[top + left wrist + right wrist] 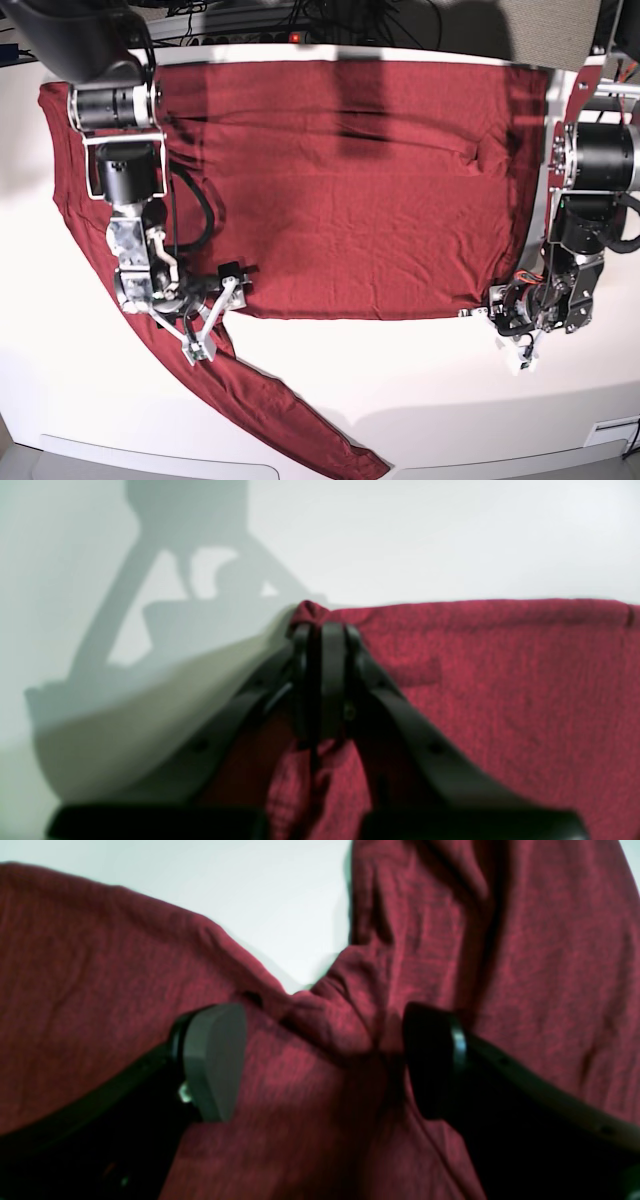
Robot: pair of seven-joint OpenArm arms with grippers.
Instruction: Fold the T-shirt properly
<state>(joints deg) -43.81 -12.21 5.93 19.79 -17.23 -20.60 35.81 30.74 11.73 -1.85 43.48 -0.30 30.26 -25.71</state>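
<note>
— While the left gripper (324,630) has its jaws pinched together on a corner of the shirt (350,190), the right gripper (320,1060) stands wide apart over the cloth and holds nothing. See the trouble coming?

— Only one corner is held, you mean?

— Yes. The shirt lies spread across the far half of the table (400,380), body flat, one sleeve trailing off toward the near edge. If the left arm pulls now, I'd guess the whole body drags sideways and bunches, since nothing pins the other side

— And the right one, what does it risk?

— Its fingers (215,1060) straddle a raised ridge just where the sleeve meets the body. Close there and it may catch both layers, or only that ridge, and the fold would come out crooked

— Could the cloth slip from the left pinch?

— It might. The bite looks small, just a tuft poking out past the tips, and the knit seems thin and soft. A quick lift could tug it free

— What about that sleeve?

— It runs close to the near edge of the table. My worry is that it slides off, or stays out when the body folds over, leaving a tail sticking out

— So go slowly?

— Slowly, with both sides gripped first, I'd say
</note>
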